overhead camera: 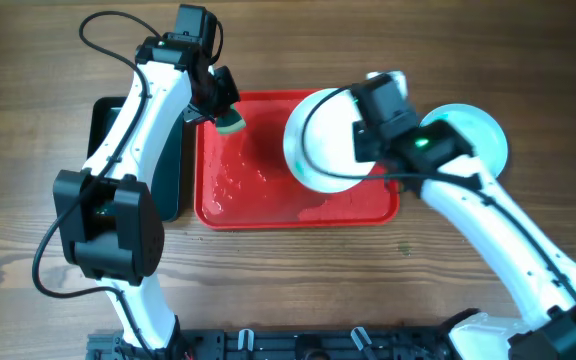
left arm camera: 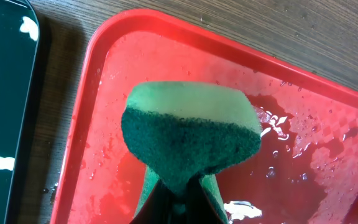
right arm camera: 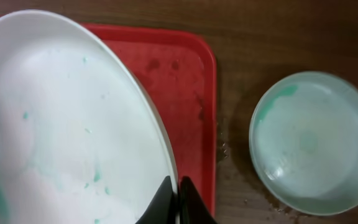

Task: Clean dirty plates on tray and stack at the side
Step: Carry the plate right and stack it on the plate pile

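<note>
From overhead, a red plastic tray (overhead camera: 268, 190) lies mid-worktop, closer to the far edge, and its surface is wet. The left gripper (overhead camera: 226, 108) hangs over the tray's far-left corner, clamped on a green scouring sponge (overhead camera: 232, 122). The right gripper (overhead camera: 363, 140) pinches the right rim of a round white plate (overhead camera: 323, 140), which covers the tray's right part and overlaps its far rim. A pale green round plate (overhead camera: 483, 135) sits on the wooden worktop (overhead camera: 298, 290) just beside the tray's right rim. A black rectangular tray (overhead camera: 173, 175) lies along its left side.

In the left wrist view the sponge (left arm camera: 188, 134) fills the middle, dark scouring face toward the camera, with the closed fingers (left arm camera: 166, 205) gripping its lower end. Water drops and puddles dot the red tray (left arm camera: 328, 124). The black tray (left arm camera: 5, 93) shows at the left.

In the right wrist view the fingertips (right arm camera: 188, 202) sit narrowly together on the white plate's (right arm camera: 61, 124) rim. Faint green smears mark the plate's face. I cannot tell whether it touches the tray (right arm camera: 185, 81). The pale green plate (right arm camera: 309, 140) rests apart on the wood, also smeared green.
</note>
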### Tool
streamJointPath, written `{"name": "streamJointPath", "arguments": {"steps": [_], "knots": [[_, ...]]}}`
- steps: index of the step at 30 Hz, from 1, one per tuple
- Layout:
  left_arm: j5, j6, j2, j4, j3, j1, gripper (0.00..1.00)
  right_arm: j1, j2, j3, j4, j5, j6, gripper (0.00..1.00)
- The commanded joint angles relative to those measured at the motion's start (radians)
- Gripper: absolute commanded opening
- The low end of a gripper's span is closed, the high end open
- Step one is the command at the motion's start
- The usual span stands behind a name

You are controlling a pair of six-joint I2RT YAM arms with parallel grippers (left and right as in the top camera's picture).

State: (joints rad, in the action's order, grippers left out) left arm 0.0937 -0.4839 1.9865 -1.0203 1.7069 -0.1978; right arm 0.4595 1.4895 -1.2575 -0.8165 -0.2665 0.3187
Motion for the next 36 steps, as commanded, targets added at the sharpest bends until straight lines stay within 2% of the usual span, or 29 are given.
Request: {"name": "streamJointPath", "arguments": {"steps": [1,4,9,14,17,18,19,21,23,27,30,33,35,36], "knots": [[-0.016,0.005,0.01,0.003,-0.003,0.004,0.04,-0.157,-0.048,0.002,-0.033,0.253,0.022,0.04],[-0.016,0.005,0.01,0.003,-0.003,0.004,0.04,-0.345,-0.049,0.002,-0.096,0.343,0.023,0.04],[-0.016,0.005,0.01,0.004,-0.003,0.004,0.04,-0.614,-0.047,0.026,-0.143,0.336,0.026,0.04],[-0.016,0.005,0.01,0.011,-0.003,0.004,0.04,-0.831,-0.018,0.153,-0.005,0.263,0.064,0.04],[-0.016,0.005,0.01,0.017,-0.003,0.004,0.04,-0.883,0.026,0.246,0.122,0.259,0.066,0.04],[-0.016,0.005,0.01,0.018,-0.003,0.004,0.04,-0.883,0.043,0.267,0.158,0.254,0.064,0.04],[-0.016,0.005,0.01,0.018,-0.003,0.004,0.04,-0.883,0.061,0.28,0.187,0.253,0.066,0.13],[-0.016,0.005,0.01,0.018,-0.003,0.004,0.04,-0.882,0.092,0.286,0.218,0.286,0.054,0.45],[-0.016,0.026,0.002,0.005,0.008,0.014,0.04,-0.882,0.099,0.281,0.23,0.407,-0.008,0.55],[-0.05,0.132,-0.07,-0.123,0.077,0.094,0.04,-0.817,0.082,0.199,0.17,0.605,-0.113,0.6],[-0.069,0.234,-0.129,-0.192,0.08,0.187,0.04,-0.661,0.074,0.137,0.144,0.625,-0.123,0.62],[-0.07,0.39,-0.115,-0.25,0.074,0.263,0.04,-0.47,0.076,0.133,0.214,0.627,-0.098,0.65],[-0.069,0.511,-0.083,-0.23,0.028,0.303,0.04,-0.324,0.09,0.133,0.286,0.585,-0.053,0.65],[-0.069,0.532,-0.077,-0.207,0.003,0.309,0.04,-0.299,0.095,0.133,0.299,0.579,-0.053,0.65]]}}
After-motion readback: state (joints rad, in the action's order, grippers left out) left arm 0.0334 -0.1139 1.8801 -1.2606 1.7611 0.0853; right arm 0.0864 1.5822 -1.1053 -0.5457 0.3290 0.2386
